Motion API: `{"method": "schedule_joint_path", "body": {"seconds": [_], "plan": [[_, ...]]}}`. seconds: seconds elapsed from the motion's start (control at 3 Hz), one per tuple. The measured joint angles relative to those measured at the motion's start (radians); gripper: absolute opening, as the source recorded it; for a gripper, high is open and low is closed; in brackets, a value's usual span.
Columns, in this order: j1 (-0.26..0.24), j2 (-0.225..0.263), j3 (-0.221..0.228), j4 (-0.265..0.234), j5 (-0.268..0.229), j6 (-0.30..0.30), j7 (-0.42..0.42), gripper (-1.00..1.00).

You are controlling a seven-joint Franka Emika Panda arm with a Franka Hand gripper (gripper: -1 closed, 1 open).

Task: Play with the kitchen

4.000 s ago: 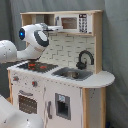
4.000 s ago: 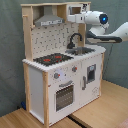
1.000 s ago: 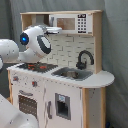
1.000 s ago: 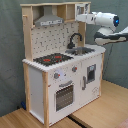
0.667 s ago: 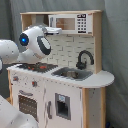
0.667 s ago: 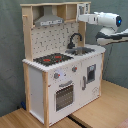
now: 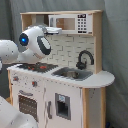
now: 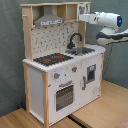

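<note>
Moved level since earlier, claw (image 8: pixel 83 18) meets kitchen (image 8: pixel 60 75) by microwave (image 7: pixel 70 23); its opening is unclear.

A: What is standing on the wooden floor (image 8: pixel 107 102)?
B: The kitchen (image 8: pixel 62 70), its black tap (image 8: pixel 74 39) rising behind its grey sink (image 8: pixel 80 50).
A: And the arm (image 8: pixel 105 22)?
B: It is reaching toward the kitchen's upper shelf.

Light wooden table (image 8: pixel 107 107) carries kitchen (image 8: pixel 65 75), standing upright directly on top.
</note>
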State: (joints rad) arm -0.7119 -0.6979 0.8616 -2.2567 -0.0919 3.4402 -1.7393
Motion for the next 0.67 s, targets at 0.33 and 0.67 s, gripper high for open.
{"method": "schedule_joint_path", "body": {"seconds": [0.33,0.67], "plan": [[0.041,-0.062,-0.037,0.013,0.000,-0.028,-0.003,1.00],[0.073,-0.144,-0.064,0.016,0.013,-0.059,0.016,1.00]]}}
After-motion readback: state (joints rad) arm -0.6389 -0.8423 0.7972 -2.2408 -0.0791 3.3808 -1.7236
